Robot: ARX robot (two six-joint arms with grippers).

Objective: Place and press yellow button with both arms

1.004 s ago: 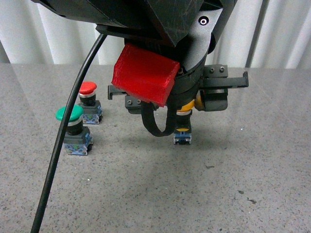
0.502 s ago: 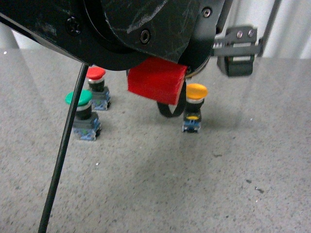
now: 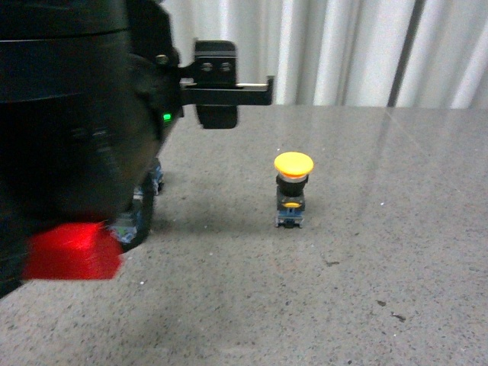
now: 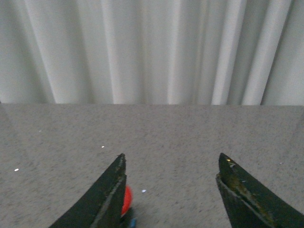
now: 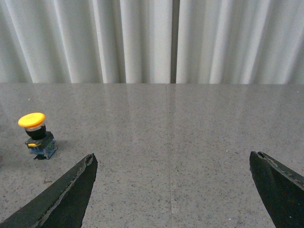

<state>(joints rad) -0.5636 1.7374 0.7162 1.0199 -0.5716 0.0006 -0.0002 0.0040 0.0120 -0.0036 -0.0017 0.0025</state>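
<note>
The yellow button (image 3: 293, 191) stands upright and alone on the grey table (image 3: 366, 252). It also shows in the right wrist view (image 5: 35, 133), far off to one side of my right gripper (image 5: 173, 159), which is open and empty above bare table. My left arm (image 3: 76, 130), black with a blurred red cover (image 3: 72, 250), fills the left of the front view. My left gripper (image 4: 171, 159) is open and empty. A red button cap (image 4: 125, 202) peeks out beside one of its fingers (image 4: 111, 194).
White curtains (image 3: 343, 46) hang behind the table's far edge. The green and red buttons are mostly hidden behind the left arm in the front view; only a bit of a button base (image 3: 136, 219) shows at the arm's edge.
The arm with the red cover has swung from over the yellow button to the left of the front view. The yellow button now stands uncovered, apart from both grippers.
</note>
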